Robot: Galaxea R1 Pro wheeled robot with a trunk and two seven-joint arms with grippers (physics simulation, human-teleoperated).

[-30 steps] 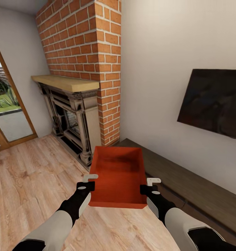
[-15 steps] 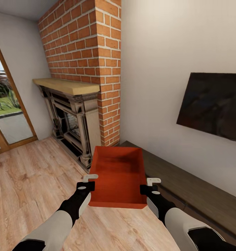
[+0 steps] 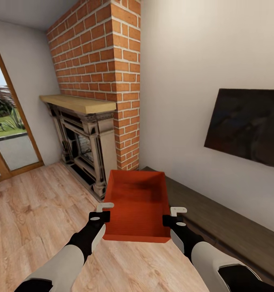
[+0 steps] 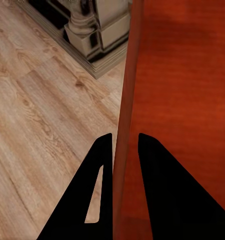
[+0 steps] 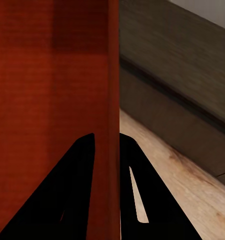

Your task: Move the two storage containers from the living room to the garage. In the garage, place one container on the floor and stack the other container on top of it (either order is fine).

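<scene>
Orange-red rectangular lidless storage container [image 3: 137,207] carried above light wood plank floor [image 3: 31,215]
I have left end effector [image 3: 104,211] and right end effector [image 3: 172,215] each pinching a thin side wall

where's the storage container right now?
Head view, low centre: the storage container is held above the wood floor between the left pincer and right pincer, near the fireplace and bench.
</scene>
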